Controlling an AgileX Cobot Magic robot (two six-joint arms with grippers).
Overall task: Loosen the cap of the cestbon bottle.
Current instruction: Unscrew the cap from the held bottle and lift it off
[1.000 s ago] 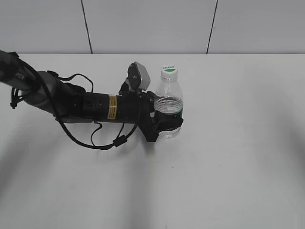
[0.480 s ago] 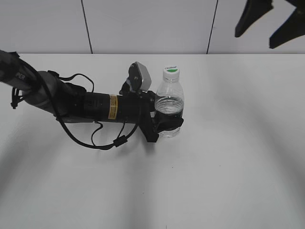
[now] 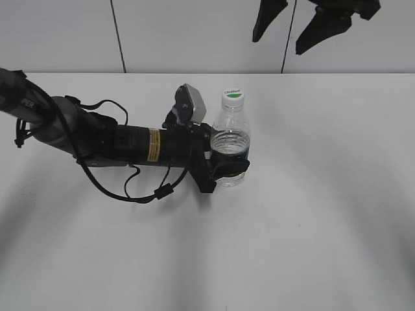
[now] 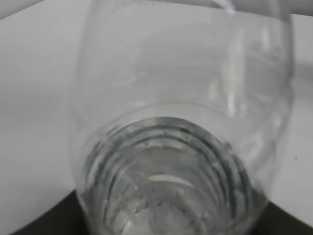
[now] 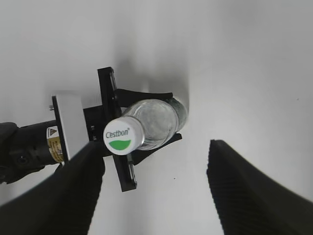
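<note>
One cestbon bottle (image 3: 230, 144), one cap (image 3: 231, 98), two grippers — left (image 3: 224, 167), right (image 3: 299, 21) — are counted on one tabletop (image 3: 324, 214)

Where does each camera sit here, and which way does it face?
Exterior: raised in front, slanting down at the white table; left arm shows, left gripper clamped on the clear plastic water bottle.
Left wrist: behind that gripper, close on the bottle's wall.
Right wrist: overhead, facing down between open right gripper fingers.
Shared: small round white cap, exterior.

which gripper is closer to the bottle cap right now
Left. The left gripper clamps the bottle well below the cap; the right gripper hangs open, high above it.
</note>
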